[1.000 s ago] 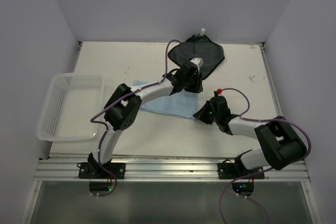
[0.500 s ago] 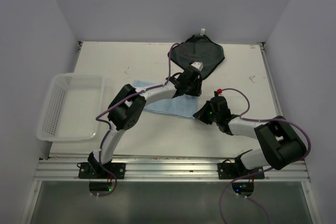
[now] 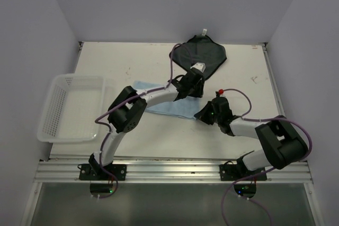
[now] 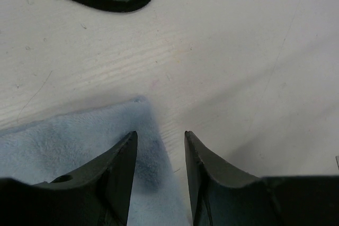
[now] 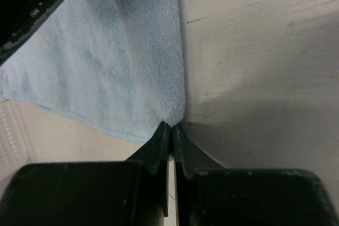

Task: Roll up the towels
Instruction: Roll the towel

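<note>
Towels are lying on the table (image 3: pixel 132 62). The light blue towel (image 3: pixel 172 109) is spreading mid-table under the left arm, and the dark towel (image 3: pixel 204 54) is sitting beyond it, its white tag (image 3: pixel 202 31) showing no legible writing.

At the left wrist, the left gripper (image 4: pixel 159 149) is standing part-open, straddling the blue towel's far corner, with cloth running back leftward.

At the right wrist, the right gripper (image 5: pixel 170 130) is sitting clenched at the near corner. Whether it is pinching cloth, I cannot tell. A roll would probably be going leftward from that shared edge.
</note>
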### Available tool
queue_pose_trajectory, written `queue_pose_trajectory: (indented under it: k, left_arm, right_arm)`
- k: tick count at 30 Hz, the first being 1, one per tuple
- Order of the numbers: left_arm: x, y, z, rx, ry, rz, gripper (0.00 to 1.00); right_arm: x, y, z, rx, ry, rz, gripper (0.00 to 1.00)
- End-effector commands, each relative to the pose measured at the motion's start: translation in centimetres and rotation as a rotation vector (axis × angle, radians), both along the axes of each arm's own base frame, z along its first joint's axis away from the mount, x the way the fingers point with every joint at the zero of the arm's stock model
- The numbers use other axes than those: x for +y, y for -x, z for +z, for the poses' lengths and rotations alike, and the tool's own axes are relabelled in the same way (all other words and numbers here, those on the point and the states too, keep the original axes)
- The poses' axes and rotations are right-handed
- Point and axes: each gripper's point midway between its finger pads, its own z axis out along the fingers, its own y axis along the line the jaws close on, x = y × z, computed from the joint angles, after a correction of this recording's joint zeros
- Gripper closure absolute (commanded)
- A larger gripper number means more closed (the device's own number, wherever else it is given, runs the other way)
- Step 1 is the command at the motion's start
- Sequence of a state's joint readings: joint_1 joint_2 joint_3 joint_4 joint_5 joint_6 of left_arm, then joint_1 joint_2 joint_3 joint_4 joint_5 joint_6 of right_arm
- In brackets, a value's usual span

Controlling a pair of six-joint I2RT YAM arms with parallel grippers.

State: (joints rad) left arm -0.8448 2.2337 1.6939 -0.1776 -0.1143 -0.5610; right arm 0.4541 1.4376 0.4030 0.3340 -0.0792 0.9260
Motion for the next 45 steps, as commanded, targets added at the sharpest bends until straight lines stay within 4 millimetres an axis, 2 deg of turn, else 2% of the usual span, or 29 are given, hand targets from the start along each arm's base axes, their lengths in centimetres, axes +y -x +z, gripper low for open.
queue_pose_trajectory:
  k: [1,8,11,12,17,18,29,35,42,45]
  left_arm:
    - [-0.5,-1.0,5.8,-0.120,0.081,0.016,0.55]
    - [-0.3,-1.2,6.8,-0.139,0.087,0.023,0.54]
    - [-0.3,-1.3,6.0,-0.130,0.073,0.024,0.51]
    - [-0.3,-1.3,4.9,-0.111,0.053,0.024,0.50]
    - [-0.4,-1.6,2.9,-0.095,0.023,0.031,0.48]
    - [-0.2,-1.7,2.0,-0.085,0.004,0.036,0.48]
    - [-0.6,-2.1,0.1,-0.067,-0.023,0.043,0.46]
    - [-0.5,-1.7,-2.2,-0.024,-0.032,0.044,0.46]
    - [-0.4,-1.9,-3.8,-0.005,-0.069,0.049,0.58]
    - [-0.4,-2.2,-3.8,0.007,-0.055,0.050,0.67]
  right_arm:
    - [-2.6,3.0,-4.3,0.138,0.134,-0.014,1.00]
    - [-2.7,3.2,-4.8,0.146,0.141,-0.011,1.00]
    - [-2.7,3.3,-4.8,0.148,0.141,-0.010,1.00]
    - [-2.7,3.3,-4.8,0.149,0.140,-0.011,1.00]
    - [-2.6,3.2,-4.7,0.143,0.141,-0.006,1.00]
    - [-2.7,3.3,-4.7,0.143,0.143,-0.008,1.00]
    - [-3.0,3.5,-4.6,0.140,0.149,-0.010,1.00]
    - [-3.1,3.4,-4.0,0.126,0.153,-0.011,1.00]
    - [-3.4,3.1,-3.0,0.092,0.210,0.048,1.00]
    - [-3.7,3.1,-2.5,0.083,0.277,0.094,1.00]
